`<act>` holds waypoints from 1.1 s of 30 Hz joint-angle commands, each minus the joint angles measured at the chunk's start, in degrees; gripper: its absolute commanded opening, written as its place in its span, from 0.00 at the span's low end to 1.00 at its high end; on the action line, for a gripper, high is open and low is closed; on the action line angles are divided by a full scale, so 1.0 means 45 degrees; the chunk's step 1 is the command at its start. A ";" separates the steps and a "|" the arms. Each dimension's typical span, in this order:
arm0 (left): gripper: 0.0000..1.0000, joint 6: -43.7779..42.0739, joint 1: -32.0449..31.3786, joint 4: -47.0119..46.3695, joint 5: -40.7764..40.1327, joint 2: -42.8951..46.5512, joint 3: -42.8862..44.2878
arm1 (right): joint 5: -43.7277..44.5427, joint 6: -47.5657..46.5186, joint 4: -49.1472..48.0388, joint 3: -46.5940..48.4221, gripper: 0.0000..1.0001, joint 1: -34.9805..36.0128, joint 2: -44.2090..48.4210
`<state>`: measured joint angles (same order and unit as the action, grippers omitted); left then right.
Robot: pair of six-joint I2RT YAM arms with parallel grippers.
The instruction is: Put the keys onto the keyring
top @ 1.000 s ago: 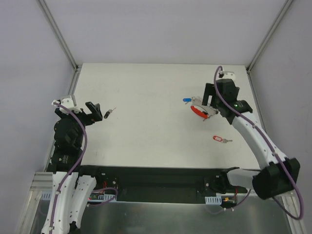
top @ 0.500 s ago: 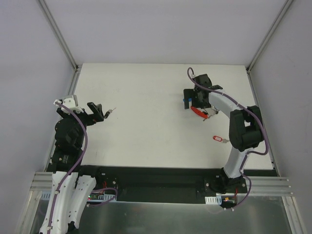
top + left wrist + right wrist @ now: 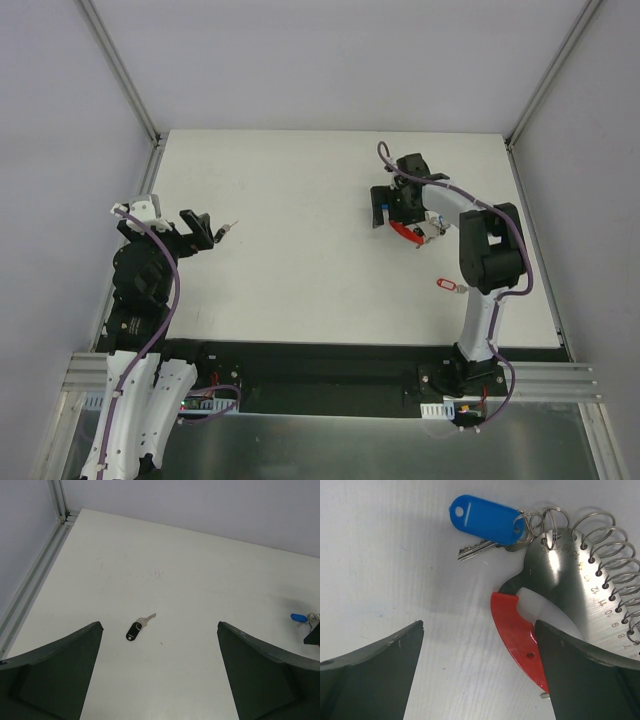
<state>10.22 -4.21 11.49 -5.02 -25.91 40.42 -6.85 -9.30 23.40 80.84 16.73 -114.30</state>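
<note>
While my right claw [image 3: 479, 625] hangs spread wide and holds nothing, the blue plastic-tagged silver key [image 3: 484, 519] lies on the white table [image 3: 395, 555] just ahead of my fingertips. Its small ring touches the keyring [image 3: 560, 570], a flat silver numbered plate edged with wire loops and carrying a red curved clip [image 3: 516, 640]. Whether key and keyring are linked I cannot tell. That clip lies partly in my gap, towards the right as my wrist camera sees it. In the overhead view, the red-tagged key with a white label [image 3: 447, 285] sits well apart from this claw, back towards my base. My left claw [image 3: 159, 625] is likewise released and empty. The black-headed silver key [image 3: 135, 629] lies flat well beyond and far below its gap, nearer the left finger.
</note>
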 commanded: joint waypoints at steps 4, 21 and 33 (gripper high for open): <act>0.99 -0.0220 -0.0120 -0.0365 0.0119 -0.0023 0.0001 | -0.1678 -0.0667 0.0621 -0.0735 0.96 0.1063 0.0984; 0.99 -0.0181 -0.0120 -0.0384 0.0196 0.0094 -0.0038 | -0.2622 -0.1118 0.2533 -0.5112 0.91 0.8429 0.4988; 0.99 -0.0161 -0.0139 -0.0384 0.0275 0.0016 -0.0057 | 0.4367 0.2820 0.2008 -0.3981 0.61 1.0263 0.6983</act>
<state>10.20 -4.21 11.49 -4.56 -25.82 40.34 -1.48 -6.50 33.91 59.16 59.44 -82.96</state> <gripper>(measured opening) 0.992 0.656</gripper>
